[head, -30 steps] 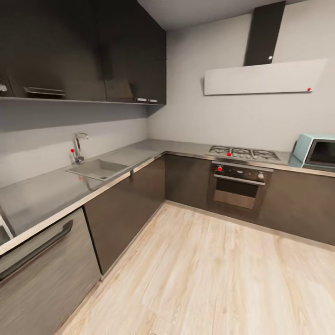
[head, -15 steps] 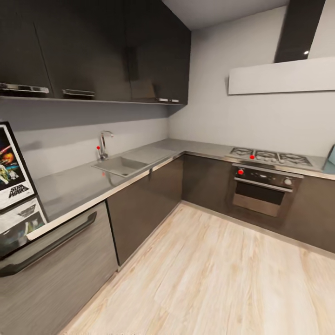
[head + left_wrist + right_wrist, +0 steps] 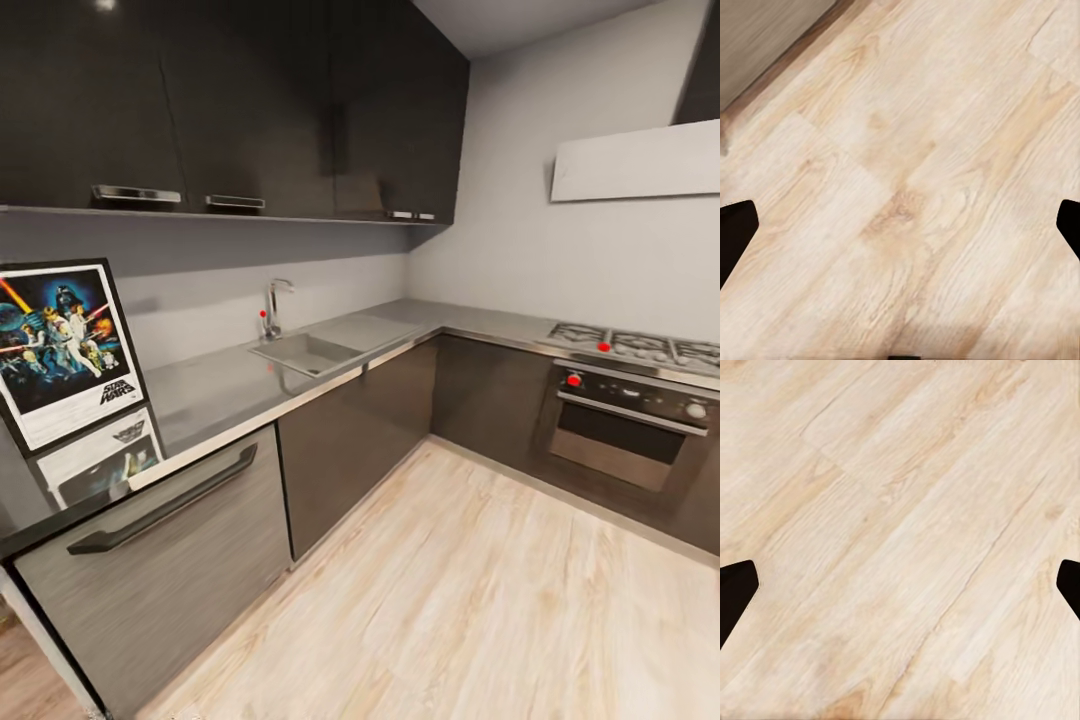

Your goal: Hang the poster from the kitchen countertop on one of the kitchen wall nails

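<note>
The poster stands upright at the far left of the head view, leaning against the light grey wall. It has a black frame, a white border and dark blue Star Wars artwork. It rests on the kitchen countertop, whose glossy dark grey slab mirrors it. No wall nail can be made out on the grey walls. My left gripper is open over pale wood floor, its dark fingertips far apart. My right gripper is open over the floor as well, with nothing held.
A sink with a faucet is set into the counter right of the poster. Dark upper cabinets hang above it. A gas hob and an oven are at the right. Wood floor spreads before the cabinets.
The camera has swung left, so the whole picture slid right. The poster came into view at the left edge and now shows whole. Nothing on the counter has moved.
</note>
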Robot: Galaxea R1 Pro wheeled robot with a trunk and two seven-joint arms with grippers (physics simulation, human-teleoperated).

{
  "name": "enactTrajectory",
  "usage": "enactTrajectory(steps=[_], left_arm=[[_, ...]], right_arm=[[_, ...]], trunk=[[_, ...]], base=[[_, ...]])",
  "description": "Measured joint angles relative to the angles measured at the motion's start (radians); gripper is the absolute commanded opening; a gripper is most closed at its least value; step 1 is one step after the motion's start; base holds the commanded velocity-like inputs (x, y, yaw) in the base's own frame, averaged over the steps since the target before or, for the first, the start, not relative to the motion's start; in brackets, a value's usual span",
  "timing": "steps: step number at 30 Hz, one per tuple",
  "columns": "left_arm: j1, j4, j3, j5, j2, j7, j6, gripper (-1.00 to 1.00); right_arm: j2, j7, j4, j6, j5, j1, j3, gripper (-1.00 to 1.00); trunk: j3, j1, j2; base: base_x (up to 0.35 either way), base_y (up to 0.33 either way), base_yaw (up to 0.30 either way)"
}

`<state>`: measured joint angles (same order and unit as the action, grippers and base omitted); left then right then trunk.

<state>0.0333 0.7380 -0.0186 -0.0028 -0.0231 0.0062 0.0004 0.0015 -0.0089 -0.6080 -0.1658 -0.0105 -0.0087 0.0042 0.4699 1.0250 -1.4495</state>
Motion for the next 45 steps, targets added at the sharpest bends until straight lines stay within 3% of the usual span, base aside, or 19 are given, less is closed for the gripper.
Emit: enactTrajectory(steps=[26, 36, 45], left_arm=[[0.000, 0.000, 0.000, 0.000, 0.000, 0.001, 0.001, 1.00], [0.000, 0.000, 0.000, 0.000, 0.000, 0.001, 0.001, 1.00], [0.000, 0.000, 0.001, 0.000, 0.001, 0.001, 0.001, 1.00]], right_arm=[[0.000, -0.002, 0.000, 0.000, -0.001, 0.000, 0.000, 1.00], [0.000, -0.075, 0.000, 0.001, -0.001, 0.000, 0.001, 1.00], [-0.001, -0.084, 0.031, 0.003, 0.001, 0.000, 0.002, 1.00]], trunk=[[0.000, 0.000, 0.000], [0.000, 0.000, 0.000], [0.001, 0.000, 0.000]], base=[[0.000, 0.000, 0.289], [0.000, 0.000, 0.289], [0.000, -0.085, 0.229]])
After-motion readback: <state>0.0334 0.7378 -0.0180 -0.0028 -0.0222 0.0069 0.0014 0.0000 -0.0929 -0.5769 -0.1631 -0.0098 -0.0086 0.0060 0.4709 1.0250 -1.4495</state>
